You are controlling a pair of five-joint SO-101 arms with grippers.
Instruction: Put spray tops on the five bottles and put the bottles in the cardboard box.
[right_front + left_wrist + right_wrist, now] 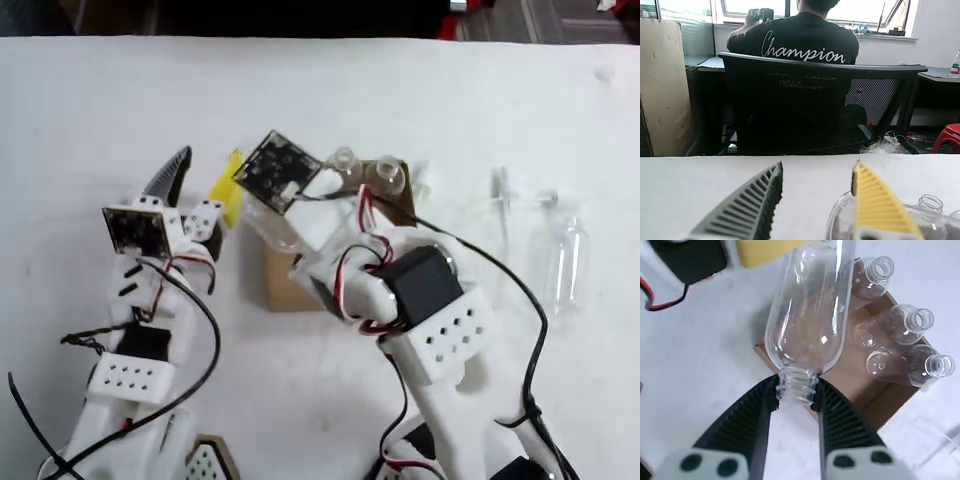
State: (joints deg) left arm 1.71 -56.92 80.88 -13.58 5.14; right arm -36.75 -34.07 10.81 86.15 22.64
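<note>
right gripper (796,390) clamps bottle (807,315) neck | left gripper (817,170) apart | risk: neck-only hold may slip, bottle falls beside cardboard box (875,387)

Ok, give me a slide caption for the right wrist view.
Right gripper clamps a clear bottle by its neck at the cardboard box holding three uncapped bottles.

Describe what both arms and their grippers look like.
The left arm and right arm are white plastic with black motors, red, white and black wires and black circuit-board cameras. The left gripper has one dark grey and one yellow ribbed finger; the right gripper has two black ribbed ones.
</note>
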